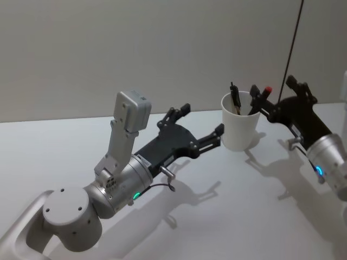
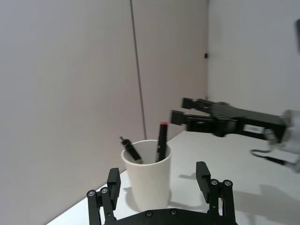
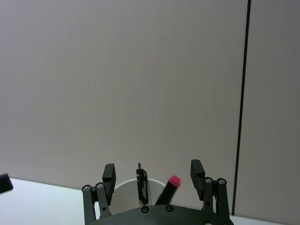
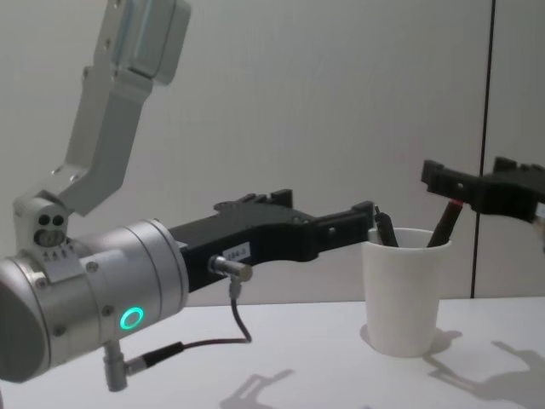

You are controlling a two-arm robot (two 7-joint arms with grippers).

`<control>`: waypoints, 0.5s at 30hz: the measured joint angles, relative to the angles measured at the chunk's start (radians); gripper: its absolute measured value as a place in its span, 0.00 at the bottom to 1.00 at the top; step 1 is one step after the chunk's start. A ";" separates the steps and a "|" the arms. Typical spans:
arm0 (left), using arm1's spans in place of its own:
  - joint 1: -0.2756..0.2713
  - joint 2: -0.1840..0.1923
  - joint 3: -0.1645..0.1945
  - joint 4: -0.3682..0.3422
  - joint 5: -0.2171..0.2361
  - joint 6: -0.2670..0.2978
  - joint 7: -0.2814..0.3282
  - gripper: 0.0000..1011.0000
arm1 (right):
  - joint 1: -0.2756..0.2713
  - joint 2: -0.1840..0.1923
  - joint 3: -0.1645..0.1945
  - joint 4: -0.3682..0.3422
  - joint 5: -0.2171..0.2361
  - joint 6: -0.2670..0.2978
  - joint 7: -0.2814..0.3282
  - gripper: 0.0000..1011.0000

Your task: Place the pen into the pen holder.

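A: 2 pens stand in the pen holder (image 1: pixel 241 127) right now, a plain white paper cup on the white table (image 1: pixel 227 216). The red-capped pen (image 2: pixel 161 140) leans toward the robot's right, the black clip pen (image 2: pixel 131 150) leans toward its left.

B: And the right gripper (image 3: pixel 153 175)?

A: Just in front of and above the cup's rim on the robot's right, fingers spread apart, nothing between them. The red cap sits in the gap but the pads look clear of it. I'd call the pen dropped in, task nearly wrapped.

B: Left gripper (image 2: pixel 159 180)?

A: Jaws wide too, holding nothing, poised just beside the cup on the robot's left, 1 finger on either flank in its wrist view, not touching that I can see.

B: How would that cup handle?

A: Light, thin-walled, easily crushed or tipped, I'd guess. Squeeze gently at mid-wall, below the rolled rim. The pens look stiff, slim and smooth; pinch mid-barrel.
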 joint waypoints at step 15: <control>-0.009 0.035 0.016 -0.015 0.107 0.011 0.201 0.99 | -0.145 0.046 0.032 -0.147 -0.042 0.076 -0.044 0.99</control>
